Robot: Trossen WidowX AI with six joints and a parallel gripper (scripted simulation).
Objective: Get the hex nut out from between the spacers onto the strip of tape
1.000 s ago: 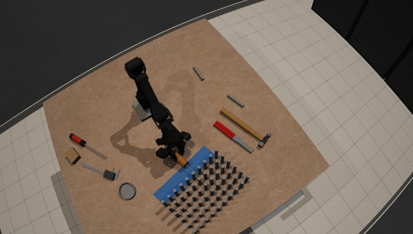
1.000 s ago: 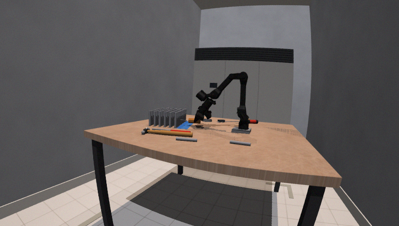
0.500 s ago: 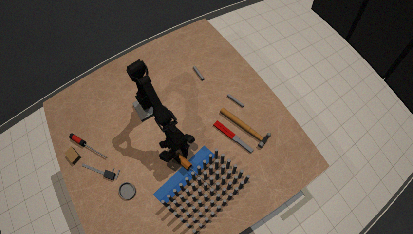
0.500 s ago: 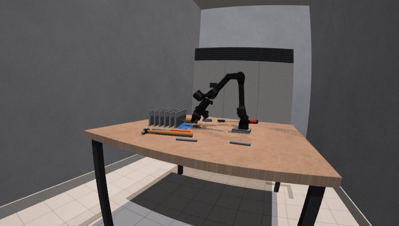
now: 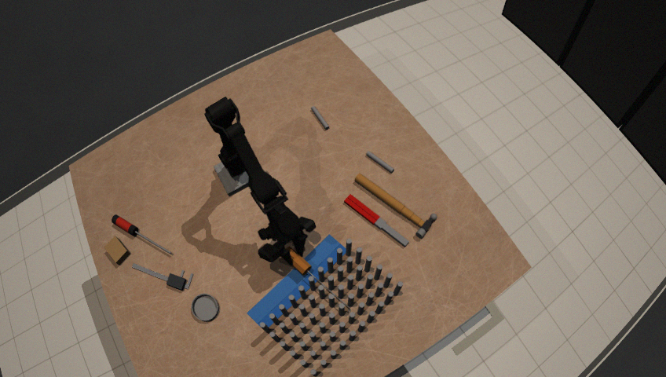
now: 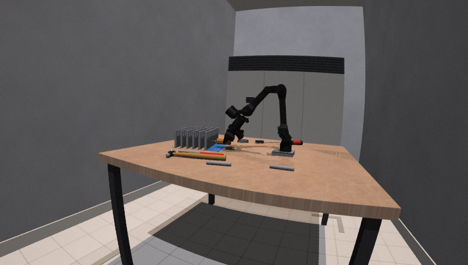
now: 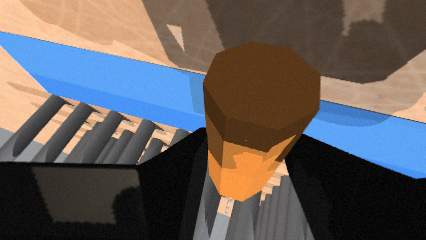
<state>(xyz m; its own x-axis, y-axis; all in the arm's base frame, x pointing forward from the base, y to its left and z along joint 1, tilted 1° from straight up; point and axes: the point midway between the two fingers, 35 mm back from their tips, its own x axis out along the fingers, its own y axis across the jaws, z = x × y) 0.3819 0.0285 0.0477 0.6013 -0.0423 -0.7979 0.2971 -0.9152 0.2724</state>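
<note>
Top view: gripper (image 5: pixel 293 258) clamped on the orange-brown handle of the hook pick (image 5: pixel 300 263), held low over the strip of tape (image 5: pixel 298 279) so the thin shaft can run down a lane between the standing spacers (image 5: pixel 341 289). Hook end deep among the rows; hex nut not discernible there, presumably hidden between the posts.

Exterior view: arm bent forward and down, tool kept nearly level with the table (image 6: pixel 295 184), likely to slide under post height without tipping any.

Wrist view: handle butt filling the centre, gripped between dark fingers; tape and spacers beyond.
</note>
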